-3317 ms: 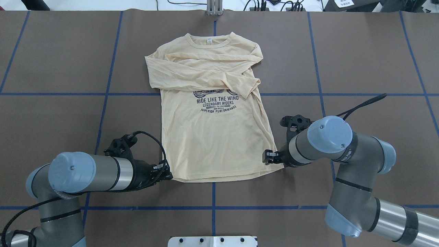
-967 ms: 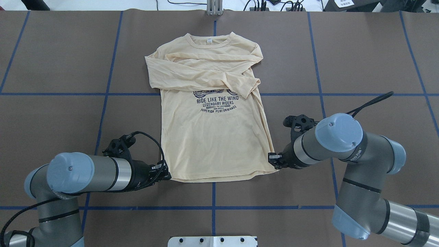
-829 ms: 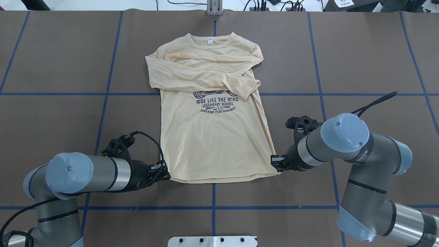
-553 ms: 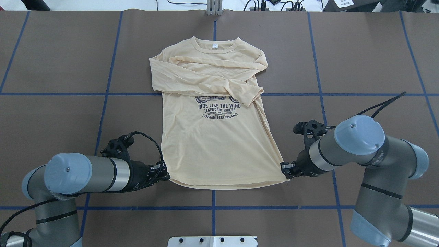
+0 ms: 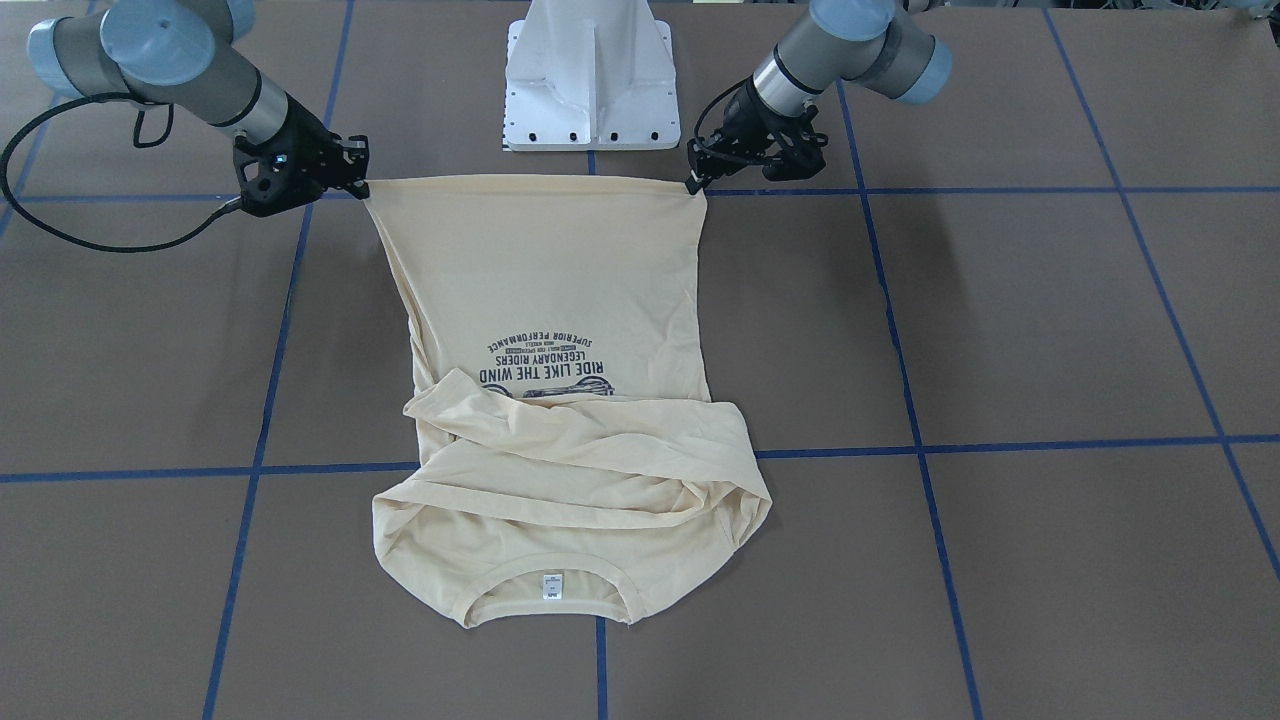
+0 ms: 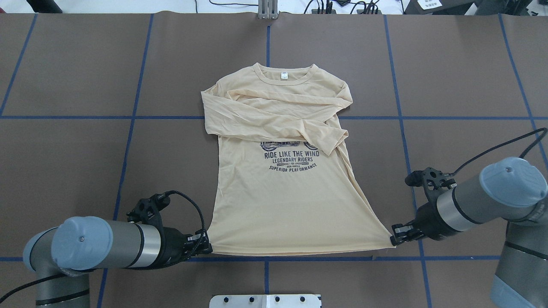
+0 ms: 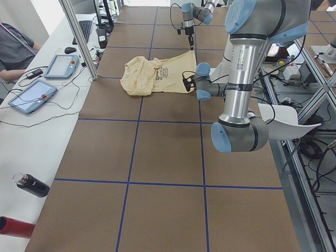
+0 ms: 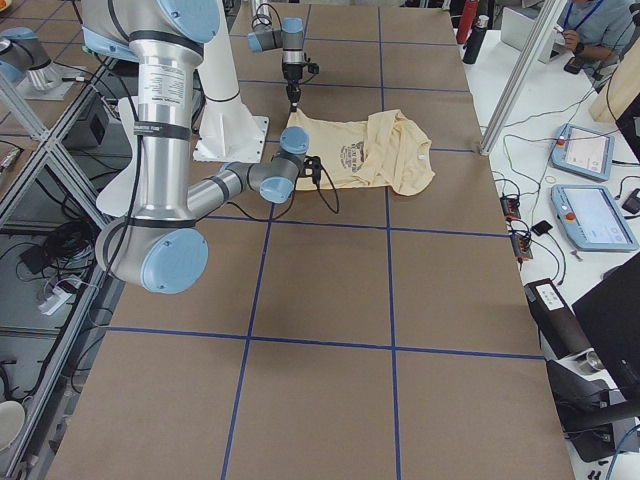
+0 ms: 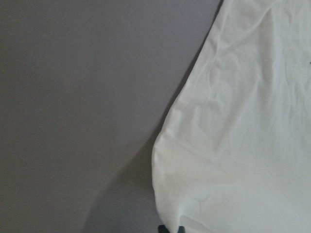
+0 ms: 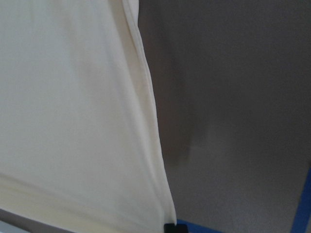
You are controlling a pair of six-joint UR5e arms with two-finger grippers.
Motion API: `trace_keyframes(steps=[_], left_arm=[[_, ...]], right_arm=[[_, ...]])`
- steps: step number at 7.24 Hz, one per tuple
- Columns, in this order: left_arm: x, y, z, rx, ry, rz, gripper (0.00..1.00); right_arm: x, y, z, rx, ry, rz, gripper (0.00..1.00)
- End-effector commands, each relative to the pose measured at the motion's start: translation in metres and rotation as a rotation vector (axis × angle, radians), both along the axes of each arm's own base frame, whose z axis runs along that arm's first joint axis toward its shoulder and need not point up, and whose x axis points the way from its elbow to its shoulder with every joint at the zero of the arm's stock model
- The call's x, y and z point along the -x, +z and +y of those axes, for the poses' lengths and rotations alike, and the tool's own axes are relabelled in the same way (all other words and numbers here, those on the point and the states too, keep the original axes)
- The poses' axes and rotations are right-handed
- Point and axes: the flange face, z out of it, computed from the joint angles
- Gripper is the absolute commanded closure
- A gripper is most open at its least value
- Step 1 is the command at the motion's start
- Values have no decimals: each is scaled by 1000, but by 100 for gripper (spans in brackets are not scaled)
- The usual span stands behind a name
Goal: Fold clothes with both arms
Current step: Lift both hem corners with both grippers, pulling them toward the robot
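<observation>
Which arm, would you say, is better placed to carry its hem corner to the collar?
Probably left: the left gripper grips in line with the T-shirt side; the right gripper sits wide.

shirt: 1 | arms: 2 (left arm, right arm) | claws: 2 (left claw, right claw) | pedestal: 1
</observation>
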Motion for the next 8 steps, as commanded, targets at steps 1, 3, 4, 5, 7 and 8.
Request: trace_keyframes(steps=[1, 3, 4, 5, 7, 8], left_arm=[[3, -15, 50, -5, 94, 35, 100], [22, -29, 69, -8, 129, 70, 100], [30, -41, 80, -9, 153, 98, 100], [39, -48, 84, -7, 174, 115, 100], [57, -55, 88, -3, 196, 134, 100], [59, -59, 87, -5, 197, 140, 100]], right_arm=[[-15, 9, 13, 41, -58, -36, 100], [-18, 3, 24, 103, -155, -68, 100], [-20, -2, 28, 148, -173, -74, 100], [-19, -5, 30, 165, -178, -73, 100], [-13, -19, 45, 216, -224, -83, 100], [-9, -30, 46, 229, -220, -92, 100]])
